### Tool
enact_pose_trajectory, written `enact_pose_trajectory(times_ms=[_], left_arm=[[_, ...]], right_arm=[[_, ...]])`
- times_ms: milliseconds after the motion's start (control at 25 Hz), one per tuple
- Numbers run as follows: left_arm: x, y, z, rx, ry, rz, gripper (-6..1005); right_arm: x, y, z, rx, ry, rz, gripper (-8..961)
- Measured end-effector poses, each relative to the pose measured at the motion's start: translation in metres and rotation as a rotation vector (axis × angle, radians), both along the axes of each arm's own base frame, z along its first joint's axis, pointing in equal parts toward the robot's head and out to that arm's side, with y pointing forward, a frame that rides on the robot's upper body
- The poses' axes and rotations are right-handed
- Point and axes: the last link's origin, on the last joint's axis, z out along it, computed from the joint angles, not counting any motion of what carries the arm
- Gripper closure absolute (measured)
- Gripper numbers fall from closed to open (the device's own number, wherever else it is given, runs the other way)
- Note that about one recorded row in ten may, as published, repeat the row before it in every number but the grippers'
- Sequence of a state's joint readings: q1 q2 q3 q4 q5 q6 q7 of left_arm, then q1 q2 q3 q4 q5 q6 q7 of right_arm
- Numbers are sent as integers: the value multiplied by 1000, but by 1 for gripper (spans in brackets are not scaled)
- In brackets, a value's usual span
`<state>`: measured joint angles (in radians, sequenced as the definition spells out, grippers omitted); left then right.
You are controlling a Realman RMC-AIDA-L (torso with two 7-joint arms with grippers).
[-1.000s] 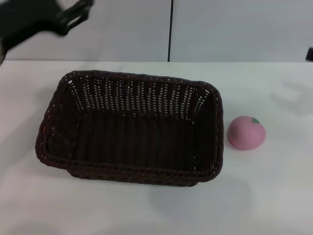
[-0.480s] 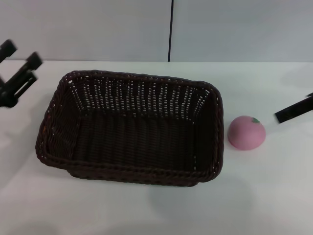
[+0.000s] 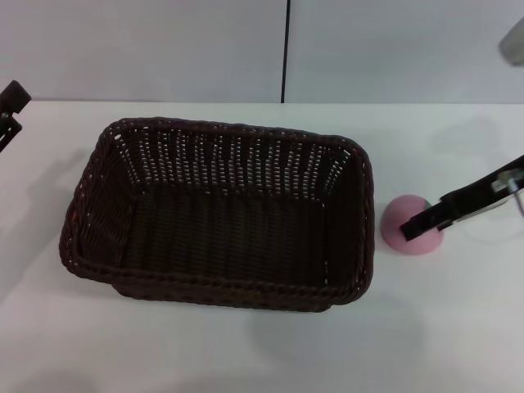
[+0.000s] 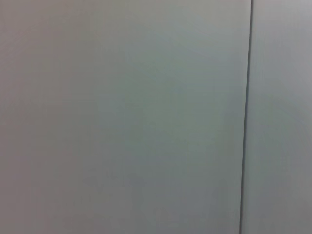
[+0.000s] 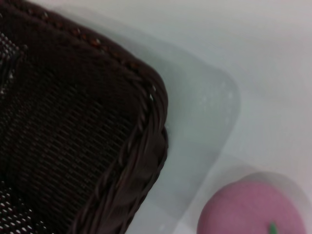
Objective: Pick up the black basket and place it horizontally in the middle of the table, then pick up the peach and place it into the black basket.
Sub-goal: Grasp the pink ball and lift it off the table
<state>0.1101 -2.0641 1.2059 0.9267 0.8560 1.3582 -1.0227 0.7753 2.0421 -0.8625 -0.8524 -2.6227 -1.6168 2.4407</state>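
Observation:
The black basket point(image 3: 221, 217) lies open side up on the white table point(image 3: 246, 352), its long side running left to right. The pink peach point(image 3: 399, 213) sits on the table just right of the basket, green leaf on top. My right gripper point(image 3: 422, 223) reaches in from the right edge, with a black finger point(image 3: 458, 205) lying across the peach. The right wrist view shows the basket's corner point(image 5: 73, 122) and the peach point(image 5: 248, 209) close by. My left gripper point(image 3: 8, 115) shows only partly at the far left edge, away from the basket.
A grey wall with a dark vertical seam point(image 3: 286, 49) stands behind the table. The left wrist view shows only this wall point(image 4: 122, 117). Bare tabletop lies in front of the basket and around the peach.
My left gripper has drawn back to the left edge of the view. My right gripper has moved in from the right and now lies over the peach. Basket and peach have not moved.

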Motion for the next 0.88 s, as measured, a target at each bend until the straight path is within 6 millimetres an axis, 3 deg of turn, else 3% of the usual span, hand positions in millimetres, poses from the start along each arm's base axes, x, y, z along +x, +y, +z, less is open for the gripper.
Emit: enact_pose_trajectory(times_ms=[280, 520, 720, 880], left_arm=[[0, 3, 5, 16, 0, -1, 348], [0, 3, 5, 19, -1, -2, 349], [0, 5, 4, 15, -8, -3, 351], [0, 5, 3, 13, -12, -8, 352]], right_arm=[[3, -1, -13, -22, -31, 9, 269], [5, -1, -9, -4, -29, 8, 518], [4, 0, 6, 61, -6, 25, 687], [-7, -5, 38, 152, 50, 59, 715]])
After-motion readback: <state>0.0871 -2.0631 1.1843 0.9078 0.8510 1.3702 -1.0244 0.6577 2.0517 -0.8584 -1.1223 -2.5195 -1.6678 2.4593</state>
